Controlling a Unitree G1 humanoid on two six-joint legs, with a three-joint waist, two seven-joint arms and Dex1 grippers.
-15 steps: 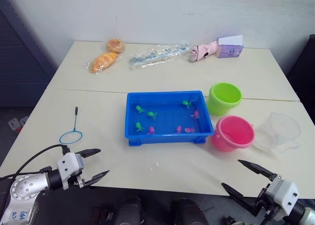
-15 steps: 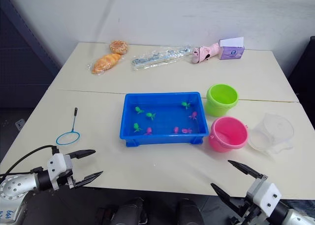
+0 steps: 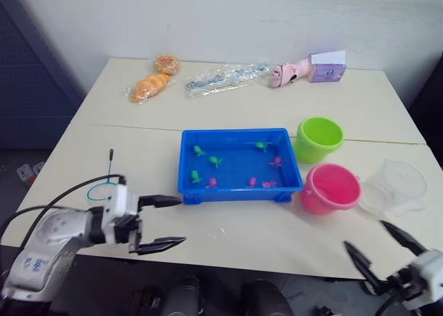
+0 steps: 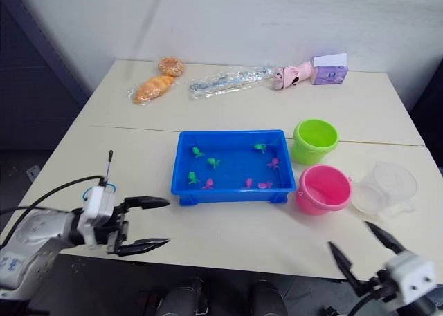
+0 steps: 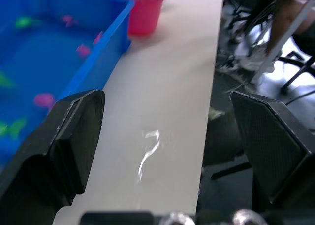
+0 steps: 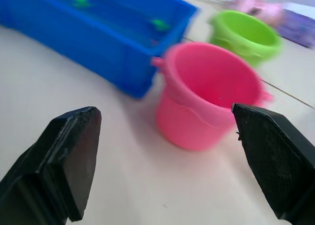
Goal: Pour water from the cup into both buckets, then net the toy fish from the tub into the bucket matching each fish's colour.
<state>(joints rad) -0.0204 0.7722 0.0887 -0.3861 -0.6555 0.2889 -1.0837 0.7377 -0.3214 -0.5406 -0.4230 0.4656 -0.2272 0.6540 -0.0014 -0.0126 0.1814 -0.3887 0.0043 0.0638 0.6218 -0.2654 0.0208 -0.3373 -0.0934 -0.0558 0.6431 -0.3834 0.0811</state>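
Note:
The blue tub (image 3: pixel 239 193) sits mid-table with several green fish (image 3: pixel 199 151) and pink fish (image 3: pixel 276 162) in it. To its right stand the green bucket (image 3: pixel 319 139) and the pink bucket (image 3: pixel 331 188), and the clear cup (image 3: pixel 394 186) is at the right edge. The net (image 3: pixel 110 162) lies at the left, its hoop partly hidden behind my left arm. My left gripper (image 3: pixel 181 220) is open over the table just in front of the tub's near-left corner. My right gripper (image 3: pixel 365 234) is open at the near edge, in front of the pink bucket (image 6: pixel 206 102).
Along the back edge lie two wrapped breads (image 3: pixel 149 86), a clear plastic bag (image 3: pixel 225 76), a pink toy (image 3: pixel 289 72) and a purple box (image 3: pixel 327 67). Bare tabletop (image 5: pixel 162 87) runs between the tub and the near edge.
My left gripper has moved right and forward, toward the tub's near-left corner, and now covers part of the net's hoop. My right gripper has shifted right and higher.

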